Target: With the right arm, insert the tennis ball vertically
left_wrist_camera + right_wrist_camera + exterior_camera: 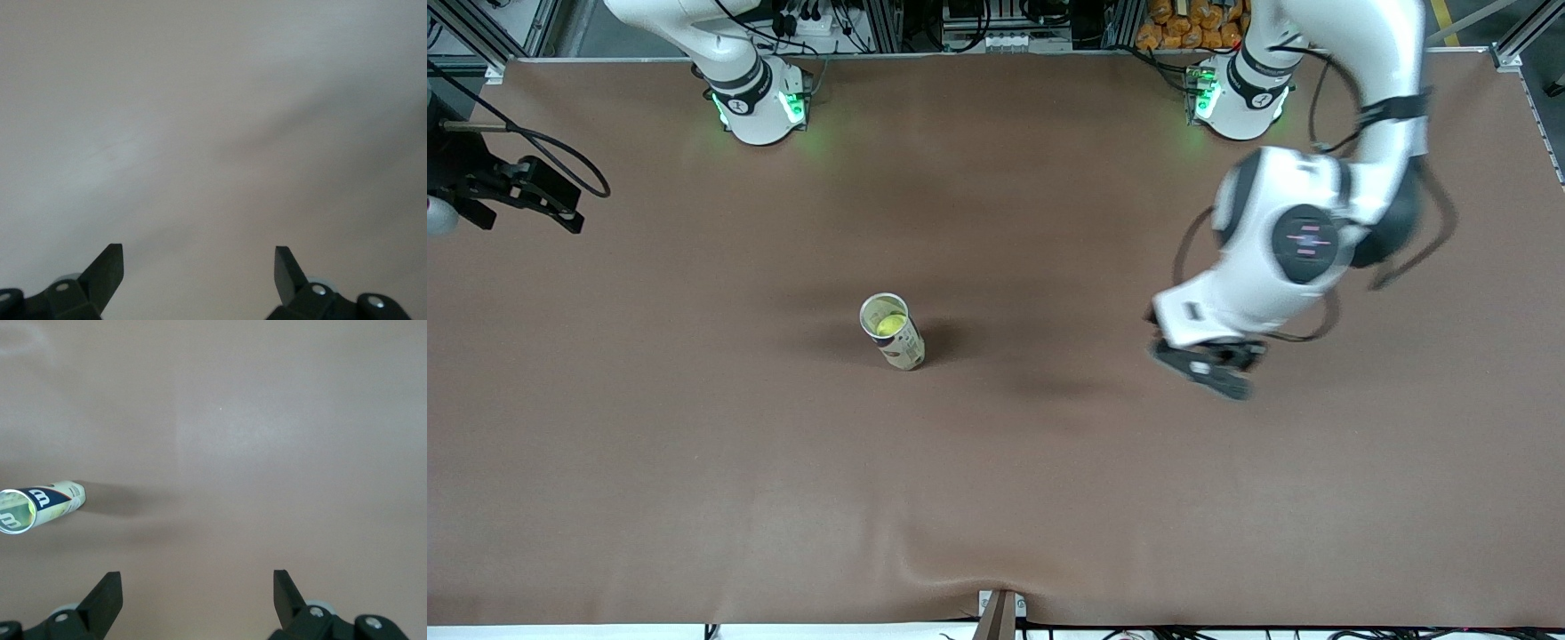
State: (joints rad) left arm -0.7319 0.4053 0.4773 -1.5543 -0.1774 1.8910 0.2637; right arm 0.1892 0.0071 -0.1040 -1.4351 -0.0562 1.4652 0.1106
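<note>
A yellow-green tennis ball [890, 325] lies inside an open, upright can [898, 342] near the middle of the brown table. The can also shows in the right wrist view [41, 506], seen from its open end. My right gripper [551, 196] hangs open and empty over the table's edge at the right arm's end, well away from the can; in its own view [198, 577] only bare mat lies between the fingers. My left gripper [1209, 366] is open and empty over bare mat toward the left arm's end, and its own view [199, 250] shows mat only.
The two arm bases [760, 102] [1236, 102] stand along the table's edge farthest from the front camera. A small bracket [1000, 613] sits at the nearest edge. Cables and orange items [1192, 22] lie off the table past the bases.
</note>
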